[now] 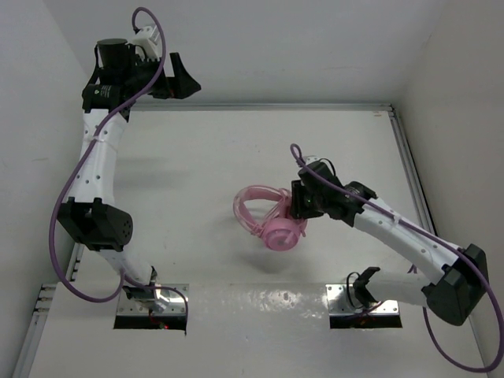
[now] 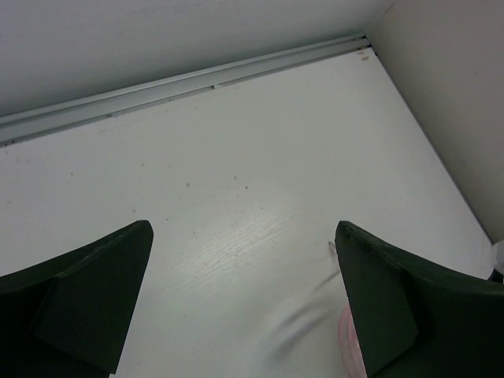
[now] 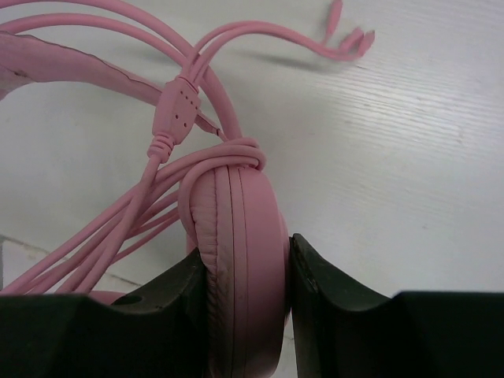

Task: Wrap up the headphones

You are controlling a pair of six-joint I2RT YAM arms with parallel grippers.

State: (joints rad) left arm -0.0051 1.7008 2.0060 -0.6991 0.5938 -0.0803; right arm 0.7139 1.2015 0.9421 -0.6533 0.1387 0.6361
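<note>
right gripper [image 3: 250, 272] pinching earcup [image 3: 236, 228] of pink headphones [image 1: 282, 235], cord [image 3: 118, 232] looped in bunch round cup top. left gripper [image 2: 244, 236] spread wide, up high by back rail [image 2: 181, 83].

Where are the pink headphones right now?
In the top view the headphones are near the table's middle, a little right, with one earcup pinched by the right end effector.

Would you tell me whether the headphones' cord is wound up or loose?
Wound up: cord strands loop around the earcup in the right gripper; plug ends trail free.
</note>
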